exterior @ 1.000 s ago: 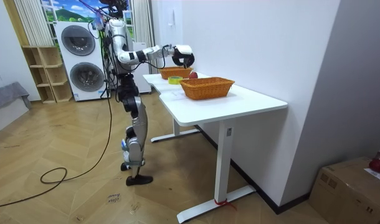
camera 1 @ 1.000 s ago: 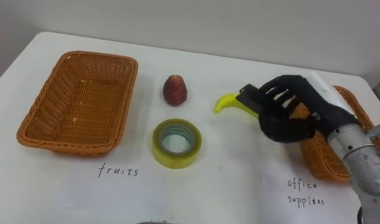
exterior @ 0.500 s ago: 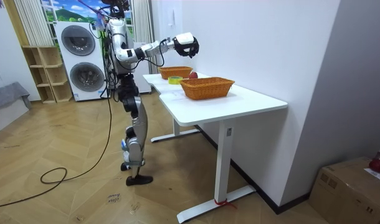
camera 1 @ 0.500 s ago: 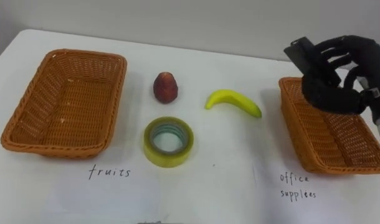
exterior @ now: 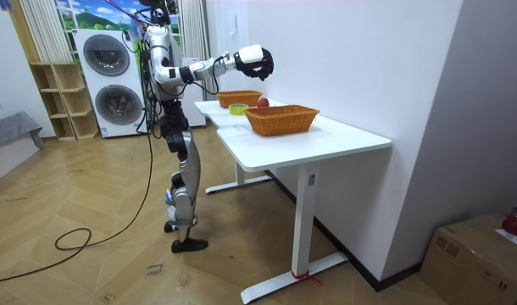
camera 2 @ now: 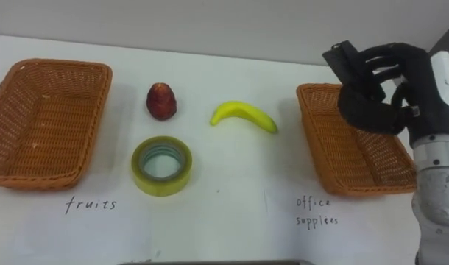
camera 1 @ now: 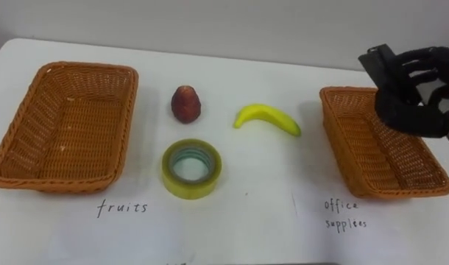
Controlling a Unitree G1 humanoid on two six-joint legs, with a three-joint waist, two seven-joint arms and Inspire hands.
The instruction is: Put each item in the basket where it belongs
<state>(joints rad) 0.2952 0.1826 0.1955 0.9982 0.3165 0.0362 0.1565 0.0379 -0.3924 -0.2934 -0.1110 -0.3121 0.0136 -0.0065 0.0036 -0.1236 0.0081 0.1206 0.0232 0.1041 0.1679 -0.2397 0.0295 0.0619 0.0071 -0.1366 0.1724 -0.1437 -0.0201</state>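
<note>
Holding a dark flat object (camera 2: pixel 341 57) in curled fingers, the robot's right hand (camera 2: pixel 386 92) hangs in the air above the white table (camera 2: pixel 232 70). One squared end of the object sticks out past the fingers on the hand's left side, and what kind of object it is cannot be told. Directly below the hand lies the right wicker basket (camera 2: pixel 342 158), whose far rim the hand partly covers, and the object is clear of the basket's weave. On the table just on the robot's side of this basket, below and slightly left of the hand, is a handwritten label (camera 2: pixel 315 210). To the hand's left and apart from the basket lies a yellow banana (camera 2: pixel 243 115), curved, with its ends turned toward the robot. Farther left of the hand stands a red fruit (camera 2: pixel 160 101), and between that fruit and the robot a roll of yellow tape (camera 2: pixel 161 165) lies flat with its hole upward; fruit and tape are near each other but not touching. Farthest from the hand, at the table's left end, lies the left wicker basket (camera 2: pixel 40 125), with a second handwritten label (camera 2: pixel 90 205) on the table before it. In the room view the robot stands upright at the table's long side on the room view's left, its right arm stretched forward and the hand (exterior: pixel 257 61) well above both baskets. Two stacked washing machines (exterior: pixel 106 80) stand behind it.
</note>
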